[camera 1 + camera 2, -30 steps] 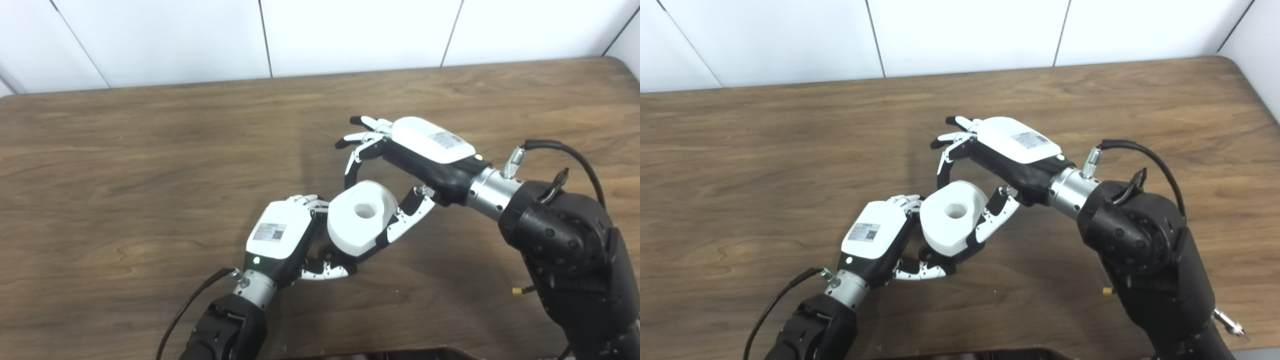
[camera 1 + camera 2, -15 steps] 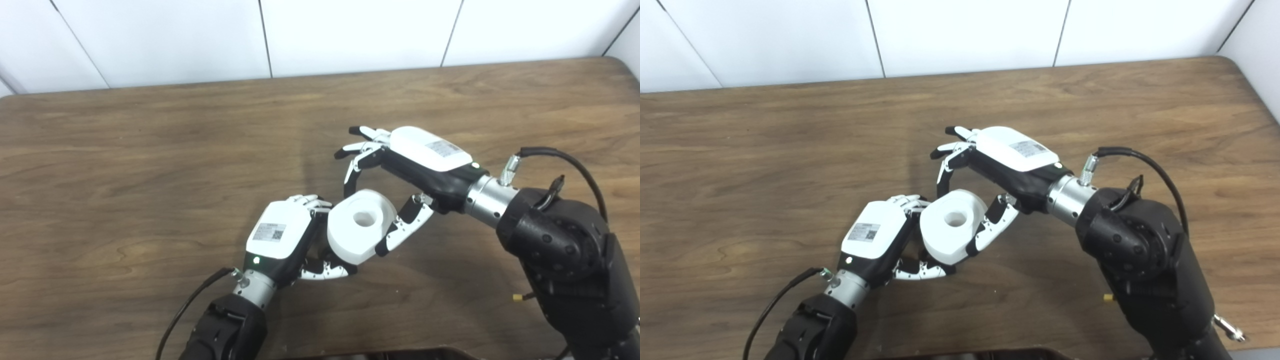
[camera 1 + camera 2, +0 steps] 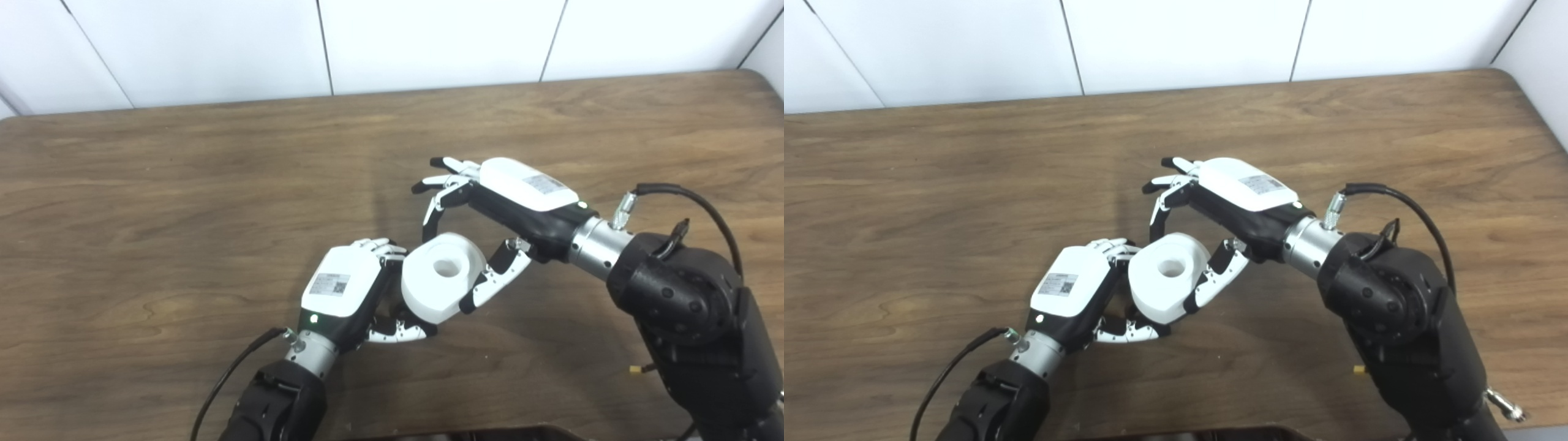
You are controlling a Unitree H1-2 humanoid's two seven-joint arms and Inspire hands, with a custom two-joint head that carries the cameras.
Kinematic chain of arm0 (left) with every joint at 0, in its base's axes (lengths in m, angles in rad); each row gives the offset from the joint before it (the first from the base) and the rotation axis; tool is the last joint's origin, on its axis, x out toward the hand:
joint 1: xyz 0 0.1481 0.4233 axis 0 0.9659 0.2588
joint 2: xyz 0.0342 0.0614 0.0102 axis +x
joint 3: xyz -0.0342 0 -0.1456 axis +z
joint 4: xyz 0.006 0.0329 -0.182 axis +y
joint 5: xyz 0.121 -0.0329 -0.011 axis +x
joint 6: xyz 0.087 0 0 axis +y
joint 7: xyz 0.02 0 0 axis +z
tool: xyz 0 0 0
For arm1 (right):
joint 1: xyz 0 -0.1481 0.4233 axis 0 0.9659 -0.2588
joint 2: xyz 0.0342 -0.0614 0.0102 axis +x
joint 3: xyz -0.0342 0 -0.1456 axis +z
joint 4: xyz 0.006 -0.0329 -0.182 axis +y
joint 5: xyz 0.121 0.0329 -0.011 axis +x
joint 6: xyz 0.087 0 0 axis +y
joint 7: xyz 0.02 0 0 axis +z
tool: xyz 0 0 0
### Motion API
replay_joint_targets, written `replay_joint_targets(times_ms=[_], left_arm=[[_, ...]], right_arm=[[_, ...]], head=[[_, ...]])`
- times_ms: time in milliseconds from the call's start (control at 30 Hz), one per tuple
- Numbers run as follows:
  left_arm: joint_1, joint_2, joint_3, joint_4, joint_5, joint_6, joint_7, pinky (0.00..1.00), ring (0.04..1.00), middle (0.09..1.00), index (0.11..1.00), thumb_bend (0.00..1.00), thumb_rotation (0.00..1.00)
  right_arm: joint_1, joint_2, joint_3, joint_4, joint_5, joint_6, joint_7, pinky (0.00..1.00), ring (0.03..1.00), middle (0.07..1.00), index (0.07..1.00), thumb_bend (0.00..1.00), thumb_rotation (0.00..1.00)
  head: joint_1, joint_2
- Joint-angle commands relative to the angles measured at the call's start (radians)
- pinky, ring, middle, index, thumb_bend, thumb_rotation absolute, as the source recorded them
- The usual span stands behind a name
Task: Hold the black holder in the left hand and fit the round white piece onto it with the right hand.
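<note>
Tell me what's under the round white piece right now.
Under the round white piece, only the left hand shows, its fingers curled beneath. The right hand grips the rim. The black holder is covered, so its seating cannot be seen.

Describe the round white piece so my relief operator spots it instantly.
On the brown wooden table, look near the front middle, where the two hands meet. The round white piece sits between the left hand and the right hand: a thick white disc with a central hole.
</note>
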Motion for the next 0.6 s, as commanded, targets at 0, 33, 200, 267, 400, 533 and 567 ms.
replay_joint_targets(times_ms=[0, 33, 200, 267, 400, 533, 567], left_arm=[[0.014, 0.013, -0.002, 0.032, 0.011, 0.019, -0.051, 0.83, 0.837, 0.749, 0.486, 0.52, 0.05], [0.013, 0.013, -0.003, 0.031, 0.012, 0.021, -0.056, 0.83, 0.837, 0.749, 0.486, 0.52, 0.05], [0.013, 0.014, -0.004, 0.031, 0.01, 0.018, -0.055, 0.84, 0.84, 0.752, 0.487, 0.52, 0.05], [0.013, 0.014, -0.004, 0.03, 0.012, 0.018, -0.055, 0.83, 0.838, 0.751, 0.487, 0.52, 0.05], [0.014, 0.013, -0.004, 0.023, 0.012, 0.021, -0.06, 0.84, 0.841, 0.753, 0.487, 0.52, 0.05], [0.014, 0.011, -0.004, 0.017, 0.013, 0.024, -0.067, 0.84, 0.842, 0.754, 0.487, 0.52, 0.05], [0.015, 0.01, -0.003, 0.016, 0.011, 0.025, -0.067, 0.84, 0.841, 0.753, 0.487, 0.52, 0.05]], right_arm=[[-0.015, -0.006, -0.011, -0.015, 0.013, -0.019, -0.032, 1.0, 1.0, 0.885, 0.486, 0.52, 0.14], [-0.014, -0.007, -0.01, -0.014, 0.014, -0.02, -0.034, 1.0, 1.0, 0.886, 0.486, 0.52, 0.14], [-0.016, -0.006, 0.003, -0.016, -0.003, -0.016, -0.029, 1.0, 1.0, 0.887, 0.486, 0.52, 0.14], [-0.017, -0.005, 0.007, -0.016, -0.01, -0.014, -0.027, 1.0, 1.0, 0.888, 0.486, 0.52, 0.14], [-0.012, -0.003, 0.011, -0.011, -0.004, -0.023, -0.036, 1.0, 1.0, 0.888, 0.487, 0.51, 0.14], [-0.005, 0.001, 0.016, -0.011, -0.002, -0.026, -0.039, 1.0, 1.0, 0.884, 0.486, 0.51, 0.14], [-0.003, 0.001, 0.017, -0.01, -0.002, -0.026, -0.039, 1.0, 1.0, 0.883, 0.486, 0.51, 0.14]], head=[[0.0, 0.001], [-0.001, 0.0], [-0.003, 0.0], [-0.003, 0.002], [-0.005, 0.007], [-0.005, 0.006], [-0.005, 0.006]])
